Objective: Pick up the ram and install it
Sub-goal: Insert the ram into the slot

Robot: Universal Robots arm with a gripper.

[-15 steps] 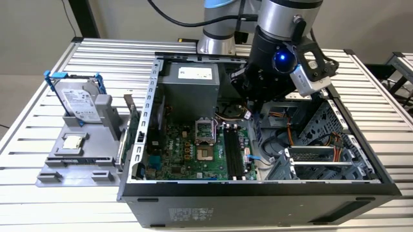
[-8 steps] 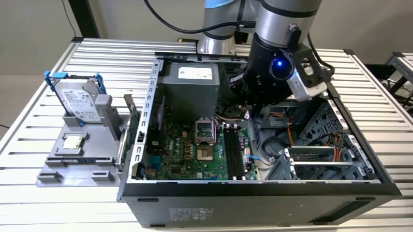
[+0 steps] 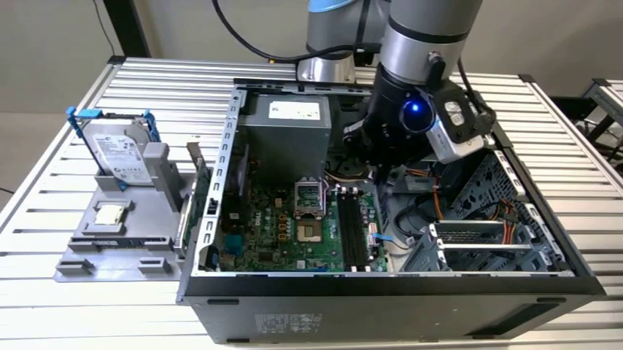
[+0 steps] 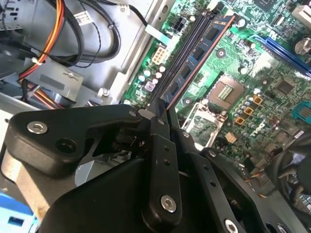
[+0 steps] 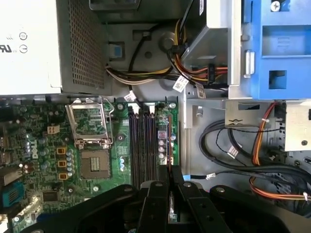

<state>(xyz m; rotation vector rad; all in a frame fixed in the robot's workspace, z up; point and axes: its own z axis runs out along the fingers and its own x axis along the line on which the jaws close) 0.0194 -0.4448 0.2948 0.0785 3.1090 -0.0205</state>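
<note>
Jaws are down inside the computer case (image 3: 219, 219), drawn narrow and pinching the near end of the ram (image 4: 197, 56). In the second wrist view the stick runs straight out from the fingertips (image 4: 158, 116), lying along the memory slots (image 5: 143, 145) just below and ahead of the jaws. I can't tell whether it is seated. The risk, as I judge it, is that held by one end, the far end could ride off line. A push then would jam it against the slot wall or flex the motherboard (image 3: 282, 233).
</note>
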